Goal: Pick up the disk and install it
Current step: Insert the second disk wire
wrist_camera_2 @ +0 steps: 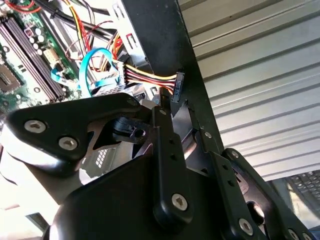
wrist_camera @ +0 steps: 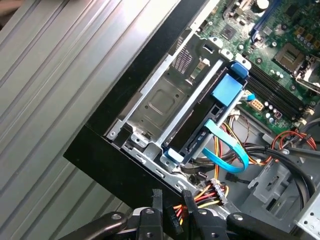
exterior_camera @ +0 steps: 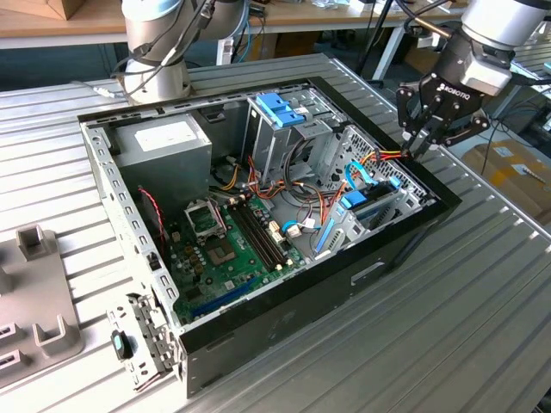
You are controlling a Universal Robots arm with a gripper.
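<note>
Black fingers [wrist_camera: 156, 200] of my gripper [exterior_camera: 413, 142] are closed on a small black plastic power connector [wrist_camera: 172, 220] with its bundle of red, yellow and black wires [wrist_camera: 207, 192], right at the rim of the open black metal computer case [exterior_camera: 344, 284]. Just beyond, inside that corner, I see the grey disk [wrist_camera: 200, 125] with light-blue carrier rails standing on edge in its bare metal bay. A flat light-blue cable [wrist_camera: 227, 150] loops beside it. Outside the case lies the ribbed grey metal counter [exterior_camera: 448, 327].
</note>
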